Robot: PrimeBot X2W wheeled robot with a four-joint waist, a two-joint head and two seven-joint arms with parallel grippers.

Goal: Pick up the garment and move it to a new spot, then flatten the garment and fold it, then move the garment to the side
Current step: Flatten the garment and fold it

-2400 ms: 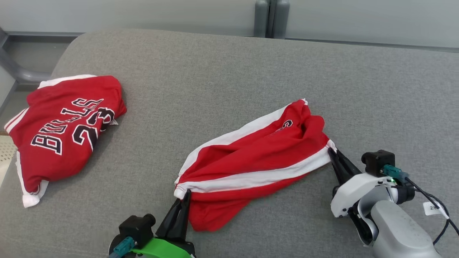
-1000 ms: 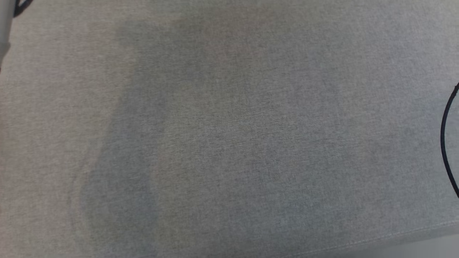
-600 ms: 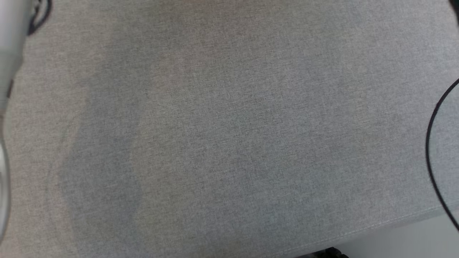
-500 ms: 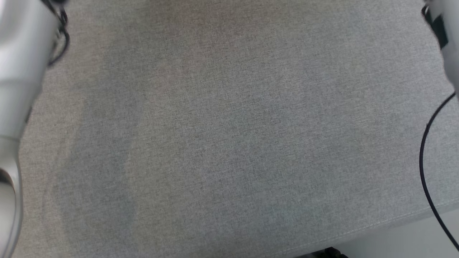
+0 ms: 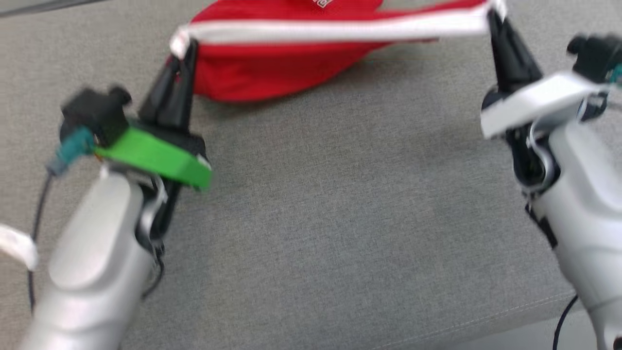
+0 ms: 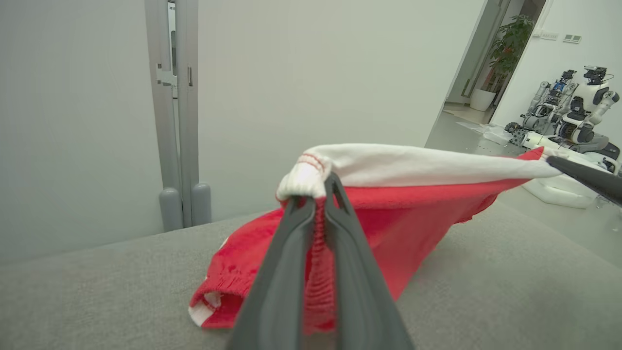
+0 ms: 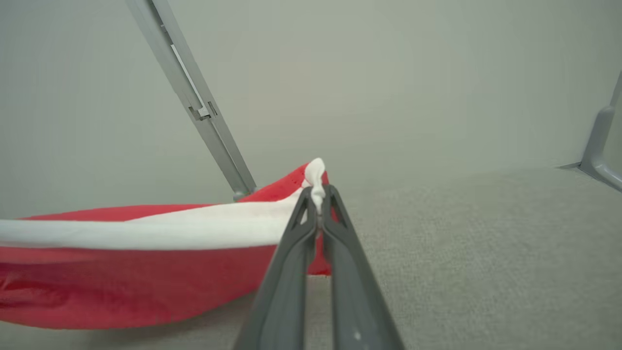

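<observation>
- Grey cushion (image 5: 311, 218) lies beneath both arms.
- Red garment (image 5: 272, 73) hangs stretched above the cushion's far side, lower fold resting there.
- Left gripper (image 5: 188, 46), arm reaching forward over the cushion's left, pinches the white band's (image 5: 340, 30) end.
- Right gripper (image 5: 492, 17), over the cushion's right, pinches the other end.

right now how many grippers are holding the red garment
2. The left gripper grips the white band of the red garment at its left end; the right gripper grips the band's right end.
</observation>
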